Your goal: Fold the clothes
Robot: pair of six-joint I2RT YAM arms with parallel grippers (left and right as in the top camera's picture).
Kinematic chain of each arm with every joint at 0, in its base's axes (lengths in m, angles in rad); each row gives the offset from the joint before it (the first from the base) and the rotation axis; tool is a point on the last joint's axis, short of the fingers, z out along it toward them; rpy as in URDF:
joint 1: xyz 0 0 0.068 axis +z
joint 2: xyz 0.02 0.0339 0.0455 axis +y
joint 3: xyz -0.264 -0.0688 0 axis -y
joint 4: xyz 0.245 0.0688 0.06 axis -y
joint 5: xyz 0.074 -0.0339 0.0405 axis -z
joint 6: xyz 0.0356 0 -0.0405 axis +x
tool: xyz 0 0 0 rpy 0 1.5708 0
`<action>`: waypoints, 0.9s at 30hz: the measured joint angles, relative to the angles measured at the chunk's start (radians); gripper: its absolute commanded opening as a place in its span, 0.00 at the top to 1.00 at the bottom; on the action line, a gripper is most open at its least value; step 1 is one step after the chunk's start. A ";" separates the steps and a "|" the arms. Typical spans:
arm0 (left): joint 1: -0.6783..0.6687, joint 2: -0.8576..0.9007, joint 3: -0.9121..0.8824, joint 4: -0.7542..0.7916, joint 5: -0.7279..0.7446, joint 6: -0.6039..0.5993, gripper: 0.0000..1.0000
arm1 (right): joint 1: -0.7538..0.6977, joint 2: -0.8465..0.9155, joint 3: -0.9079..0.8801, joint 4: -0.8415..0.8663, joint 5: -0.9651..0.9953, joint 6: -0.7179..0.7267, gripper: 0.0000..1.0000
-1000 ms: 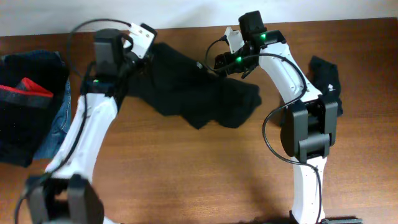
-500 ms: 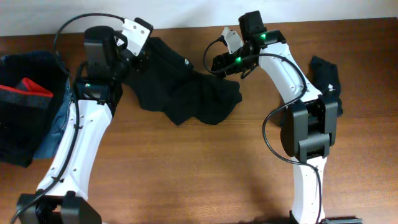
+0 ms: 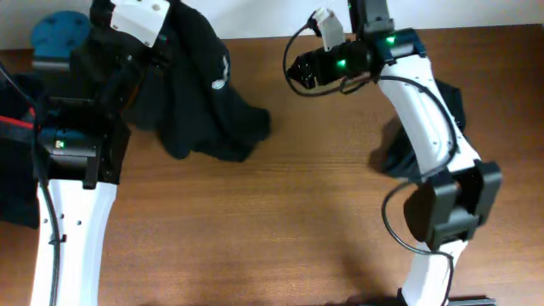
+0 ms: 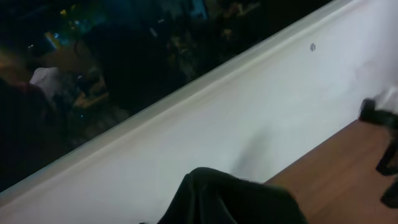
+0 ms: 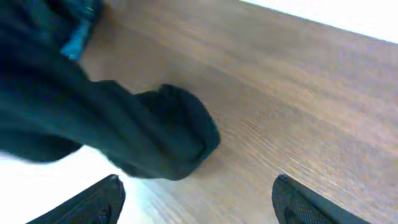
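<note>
place: robotics lab | evidence: two robot arms (image 3: pixel 425 110), wooden table (image 3: pixel 280 221), white wall (image 4: pixel 249 124)

The brown wooden counter (image 3: pixel 280 221) carried a black shirt (image 3: pixel 212 119) near its far left part; only the lower folds of it rested on the wood, and the upper part was raised. A black piece (image 3: pixel 393 158) lay at the right side, well apart from the shirt. A dark garment with a red stripe (image 3: pixel 15 170) lay at the left edge.

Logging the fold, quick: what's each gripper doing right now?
Left gripper: shut, holding the black shirt up.
Right gripper: open, empty.
</note>
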 measured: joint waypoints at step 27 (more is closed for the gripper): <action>0.000 -0.036 0.118 0.109 -0.136 -0.023 0.99 | 0.183 0.018 -0.058 -0.064 -0.048 -0.197 0.18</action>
